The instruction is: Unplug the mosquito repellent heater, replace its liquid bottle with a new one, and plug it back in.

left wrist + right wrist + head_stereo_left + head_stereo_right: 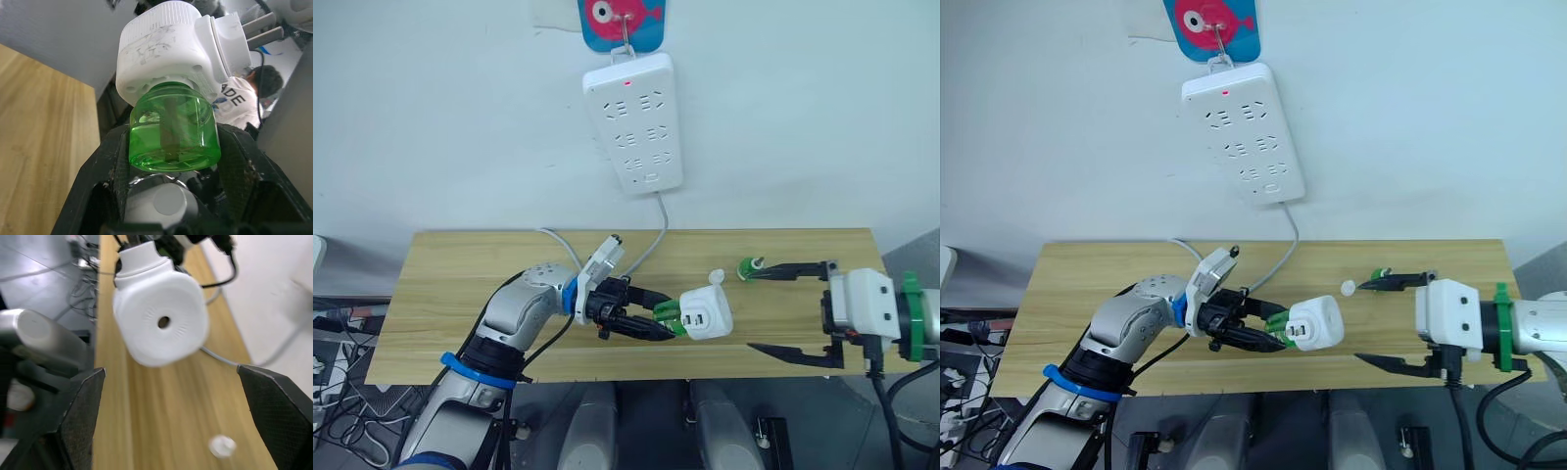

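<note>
The mosquito repellent heater (pixel 708 312) is off the wall, held over the table's front middle with its green liquid bottle (pixel 668 315) screwed into it. My left gripper (pixel 662 321) is shut on that bottle (pixel 171 132), one finger on each side; the heater's (pixel 176 54) two prongs (pixel 264 29) stick out beyond it. To the right of the heater my right gripper (pixel 759 308) stands open, its fingers (pixel 83 411) well apart and the domed face (pixel 159 318) straight ahead between them. A second small green bottle (pixel 749 266) sits by its far fingertip. A white cap (pixel 716 277) lies on the table.
The long white power strip (pixel 634 122) hangs on the wall above the wooden table (pixel 460 284), red light on, sockets bare. Its grey cable (pixel 656 235) drops to the tabletop behind my left arm. A fish-shaped hook (pixel 619 20) holds the strip.
</note>
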Controlling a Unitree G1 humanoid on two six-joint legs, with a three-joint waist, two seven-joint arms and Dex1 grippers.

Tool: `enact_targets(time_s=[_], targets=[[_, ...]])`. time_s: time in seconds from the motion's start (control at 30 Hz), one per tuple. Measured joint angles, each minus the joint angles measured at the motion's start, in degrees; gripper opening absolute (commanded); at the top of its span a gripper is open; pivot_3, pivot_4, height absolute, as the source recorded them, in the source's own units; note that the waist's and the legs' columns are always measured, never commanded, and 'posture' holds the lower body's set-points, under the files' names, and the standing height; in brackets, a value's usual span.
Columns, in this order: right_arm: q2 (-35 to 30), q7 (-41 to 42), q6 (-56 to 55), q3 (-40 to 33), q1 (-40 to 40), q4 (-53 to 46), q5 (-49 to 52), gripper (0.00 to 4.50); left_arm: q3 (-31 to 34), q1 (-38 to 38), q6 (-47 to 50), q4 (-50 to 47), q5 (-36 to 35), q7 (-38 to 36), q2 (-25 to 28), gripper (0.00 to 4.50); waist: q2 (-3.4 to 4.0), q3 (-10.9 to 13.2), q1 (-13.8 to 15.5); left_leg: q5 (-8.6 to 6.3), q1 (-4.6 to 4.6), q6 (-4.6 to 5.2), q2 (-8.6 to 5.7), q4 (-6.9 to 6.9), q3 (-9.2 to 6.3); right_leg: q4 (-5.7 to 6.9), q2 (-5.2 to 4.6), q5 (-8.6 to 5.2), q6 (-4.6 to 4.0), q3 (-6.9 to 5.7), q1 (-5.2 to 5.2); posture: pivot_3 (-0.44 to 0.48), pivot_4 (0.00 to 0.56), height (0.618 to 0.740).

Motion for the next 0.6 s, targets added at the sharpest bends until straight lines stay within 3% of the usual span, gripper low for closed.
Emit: enact_targets(time_s=[0.6], targets=[[3.3, 2.2, 1.9, 10.1, -9.3, -0.4, -3.2, 4.49, -1.5, 1.5, 0.8, -3.1, 0.6, -1.7, 0.8, 2.23, 0.00, 0.0, 0.2, 0.00, -0.01, 0.00, 0.00, 0.01, -0.13, 0.02, -0.03, 0.00, -0.01, -0.07, 0.00, 0.128, 0.351, 0.740]])
